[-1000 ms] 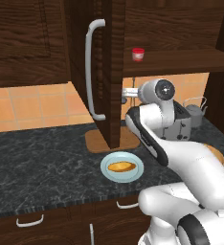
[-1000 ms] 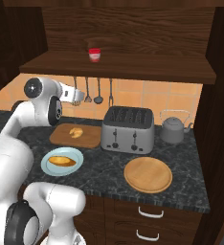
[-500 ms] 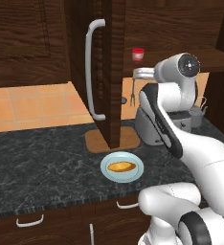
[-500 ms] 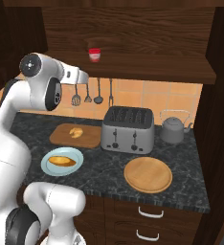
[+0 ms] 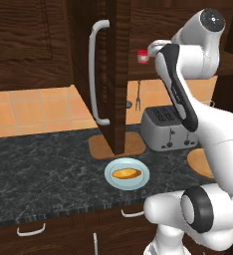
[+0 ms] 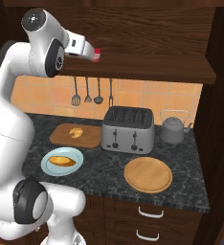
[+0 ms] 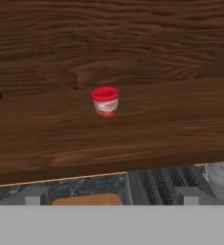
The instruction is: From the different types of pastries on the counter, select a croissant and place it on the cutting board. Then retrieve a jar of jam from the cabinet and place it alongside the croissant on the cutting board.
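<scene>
1. The small stubby golden-brown croissant (image 6: 76,132) is already lying on the flat tan wooden cutting board (image 6: 63,140) at the left centre of the right base view, so the step in hand looks to be fetching the jam.
2. The tiny red-lidded jar of jam (image 7: 105,101) is standing on the shelf of the dark-brown wood-grain cabinet (image 7: 133,52), a little left of centre in the hand view and near the top centre of the left base view (image 5: 143,56).
3. The jar is sitting upright, its short axis vertical and its lid pointing up; being round, it is offering no preferred side.
4. The white arm's two-finger gripper (image 6: 94,53) is reaching toward the jar at the upper left of the right base view; whether its fingers are apart or together I cannot tell.
5. To do this well, I judge the hand should be coming in level, centring the jar, and closing on the pale middle band below the lid.
6. The cabinet's tall open door (image 5: 119,74) is standing close on one side, so the approach should be keeping clear of it.
</scene>
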Controlling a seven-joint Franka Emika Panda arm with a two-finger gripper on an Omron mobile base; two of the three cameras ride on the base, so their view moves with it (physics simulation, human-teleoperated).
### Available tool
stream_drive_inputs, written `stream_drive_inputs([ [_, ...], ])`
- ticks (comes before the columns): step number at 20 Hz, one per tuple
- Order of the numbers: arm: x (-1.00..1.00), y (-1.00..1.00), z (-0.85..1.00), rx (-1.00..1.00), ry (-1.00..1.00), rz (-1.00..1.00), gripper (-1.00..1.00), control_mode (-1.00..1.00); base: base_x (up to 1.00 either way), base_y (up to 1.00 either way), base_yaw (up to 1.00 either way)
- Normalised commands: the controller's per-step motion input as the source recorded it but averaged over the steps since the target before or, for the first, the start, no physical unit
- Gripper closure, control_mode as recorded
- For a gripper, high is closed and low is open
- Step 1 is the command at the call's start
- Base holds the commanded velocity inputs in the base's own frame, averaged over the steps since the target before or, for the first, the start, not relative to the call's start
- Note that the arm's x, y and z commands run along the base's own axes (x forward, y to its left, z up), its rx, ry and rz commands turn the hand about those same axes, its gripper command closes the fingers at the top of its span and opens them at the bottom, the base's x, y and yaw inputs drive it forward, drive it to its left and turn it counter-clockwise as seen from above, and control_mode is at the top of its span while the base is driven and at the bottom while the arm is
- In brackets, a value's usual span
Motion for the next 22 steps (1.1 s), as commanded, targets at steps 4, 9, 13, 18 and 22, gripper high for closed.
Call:
stream_drive_inputs([
  [4, 0.04, 0.00, -0.09, -0.01, 0.00, 0.02, -1.00, -1.00, 0.00, 0.00, 0.00],
  [9, 0.29, 0.00, -0.38, -0.05, -0.08, 0.03, -1.00, -1.00, 0.00, 0.00, 0.00],
  [13, 0.29, -0.01, -0.44, -0.01, -0.11, 0.03, -1.00, -1.00, 0.00, 0.00, 0.00],
  [18, 0.47, -0.05, 0.01, 0.03, -0.01, 0.00, -1.00, -1.00, 0.00, 0.00, 0.00],
  [22, 0.64, -0.01, 0.27, 0.02, 0.01, 0.00, -1.00, -1.00, 0.00, 0.00, 0.00],
])
